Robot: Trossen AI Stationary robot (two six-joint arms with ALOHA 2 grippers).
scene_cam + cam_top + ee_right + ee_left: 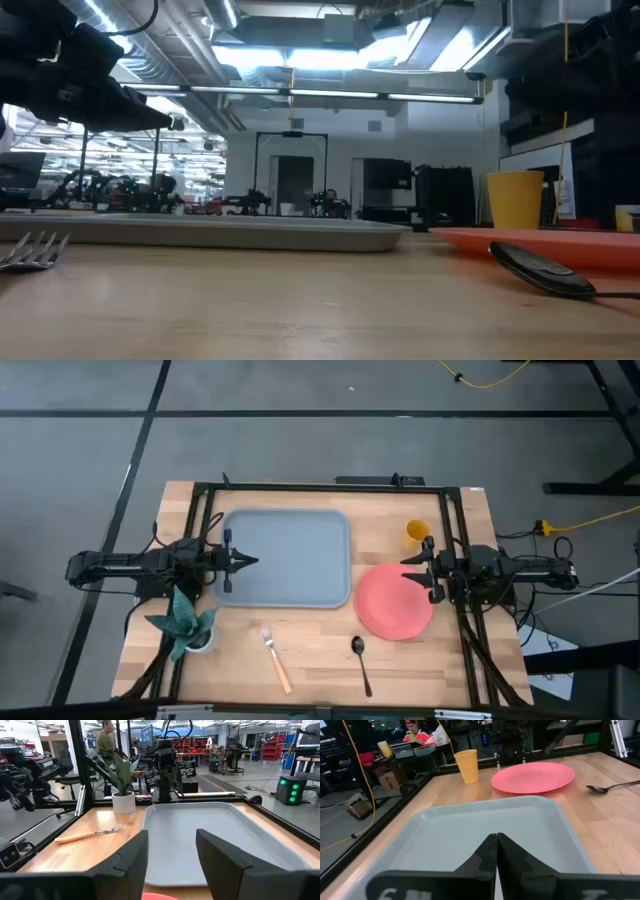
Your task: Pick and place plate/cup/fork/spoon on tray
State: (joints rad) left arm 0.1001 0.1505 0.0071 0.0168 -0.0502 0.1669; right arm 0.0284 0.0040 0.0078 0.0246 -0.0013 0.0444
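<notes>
The grey-blue tray lies at the table's centre-left. The coral plate lies flat to its right, with the yellow cup standing behind it. The orange-handled fork and the dark spoon lie near the front edge. My left gripper is shut and empty, above the tray's left part. My right gripper is open and empty, above the plate's far edge, pointing at the tray.
A small potted plant stands at the table's front left, beside the fork. Black frame rails run along the table's left, right and far edges. Bare wood lies between the tray and the front edge.
</notes>
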